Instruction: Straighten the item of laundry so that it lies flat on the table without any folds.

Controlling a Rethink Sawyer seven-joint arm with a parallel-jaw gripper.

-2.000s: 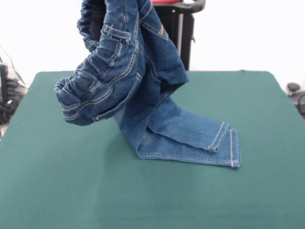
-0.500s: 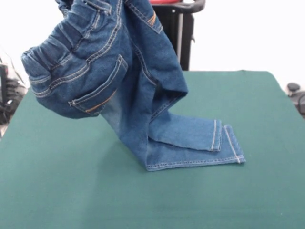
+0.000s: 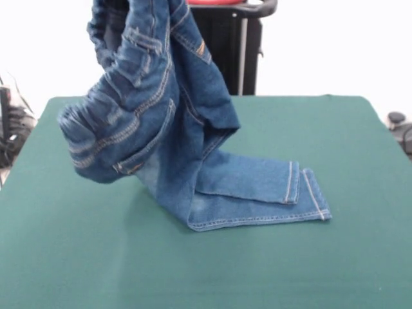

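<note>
The blue denim jeans (image 3: 167,122) hang from above the top edge of the front view. Their waistband end (image 3: 96,141) with an orange-stitched pocket dangles bunched and blurred at the left, above the table. The two leg ends (image 3: 283,193) lie flat on the dark green table (image 3: 206,270), cuffs pointing right. The gripper is hidden behind the cloth or above the picture's edge, so I cannot see it.
The black pedestal (image 3: 241,45) stands behind the table's far edge. Dark equipment sits off the table at the left (image 3: 13,129) and right (image 3: 399,129) edges.
The hanging waistband end has swung out to the left and back down to the right. The leg cuffs have turned slightly on the table.
</note>
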